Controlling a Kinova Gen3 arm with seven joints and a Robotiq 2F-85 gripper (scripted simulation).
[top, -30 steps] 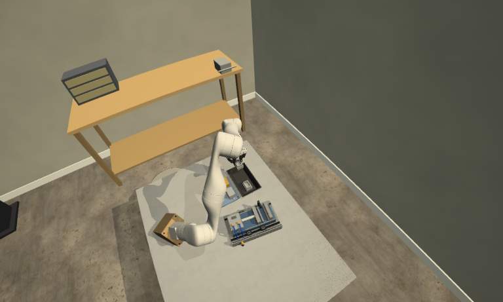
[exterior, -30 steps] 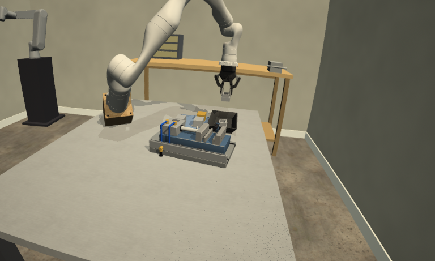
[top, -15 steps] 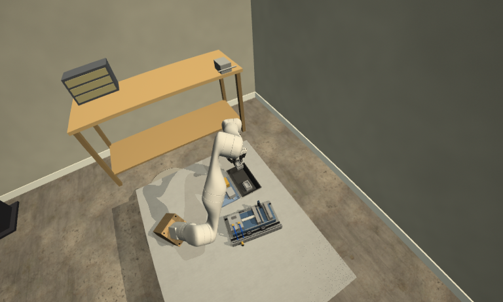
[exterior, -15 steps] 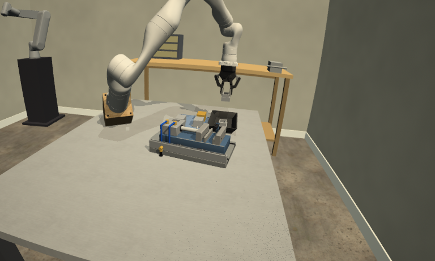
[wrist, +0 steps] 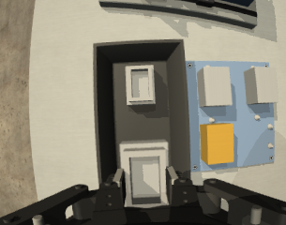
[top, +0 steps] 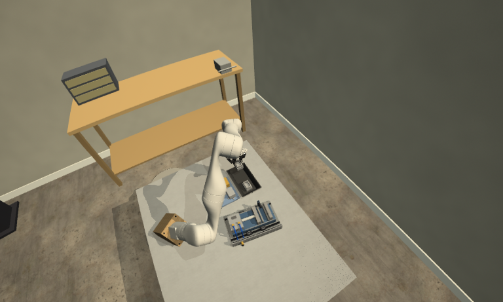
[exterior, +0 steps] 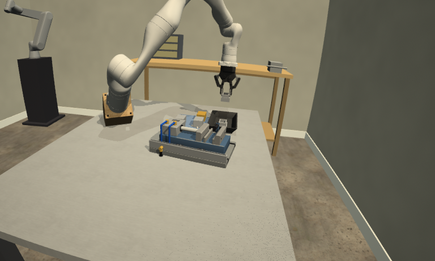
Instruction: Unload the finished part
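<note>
My gripper [top: 239,164] [exterior: 226,93] [wrist: 145,177] is shut on the finished part [top: 239,166] [exterior: 225,98] [wrist: 144,146], a light grey block with its pocket facing up. It holds the part level, high above the near end, in the wrist view, of the black outfeed tray [top: 255,190] [exterior: 234,123] [wrist: 176,94]. The other pocketed block [top: 247,185] [exterior: 222,121] [wrist: 140,84] lies in the tray's far half in that view. The vise [top: 255,219] [exterior: 192,142] stands apart from the tray, with no block seen between its jaws. The held part hides some of the tray floor.
A blue plate [top: 232,200] [wrist: 241,114] lies close beside the tray. It bears an orange block [exterior: 201,114] [wrist: 217,143], grey blocks [wrist: 215,86] and small pins. The tray has raised walls. A wooden bench [top: 159,87] [exterior: 253,68] stands behind the table.
</note>
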